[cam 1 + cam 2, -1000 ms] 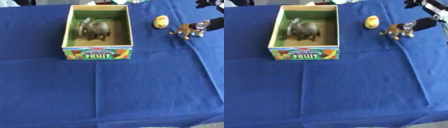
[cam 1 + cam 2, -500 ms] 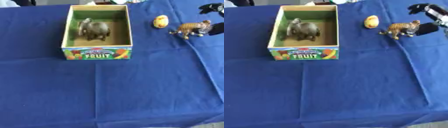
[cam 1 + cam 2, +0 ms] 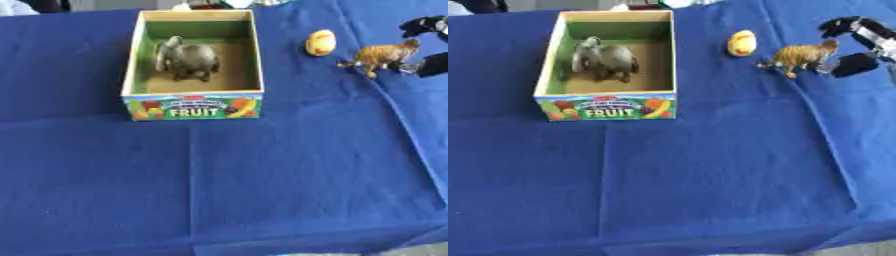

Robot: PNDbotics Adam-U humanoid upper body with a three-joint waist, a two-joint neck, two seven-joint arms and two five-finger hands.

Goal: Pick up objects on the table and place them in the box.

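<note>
A big blue cloth (image 3: 710, 180) covers the table. A cardboard box (image 3: 606, 106) sits at the far left-middle part, w/ the word FRUIT & fruit pics on its front wall. Its inside is green at the back & brown on the floor.

A grey toy elephant (image 3: 605, 59) is already in the box. It stands in the middle of the floor, head toward the box's left wall.

Two things are on the cloth, outside the box, to its right. A small yellow toy (image 3: 742, 43) w/ a bit of red or orange on it lies near the box's far right corner, not touching it. Can't tell what it is, maybe a fruit shape. Just right of that stands a toy tiger (image 3: 801, 56), orange w/ dark stripes, on its feet, head end pointing right & tail end toward the yellow toy. The two toys are close but apart.

The robot's right hand (image 3: 859, 37) comes in at the far right edge, right by the tiger's head end. One black finger (image 3: 840, 25) is above the tiger, another black part is lower, just right of it. The fingers are spread w/ a gap between them. Can't tell if the lower one touches the tiger; it isn't pinched.

The left hand doesn't show.
</note>
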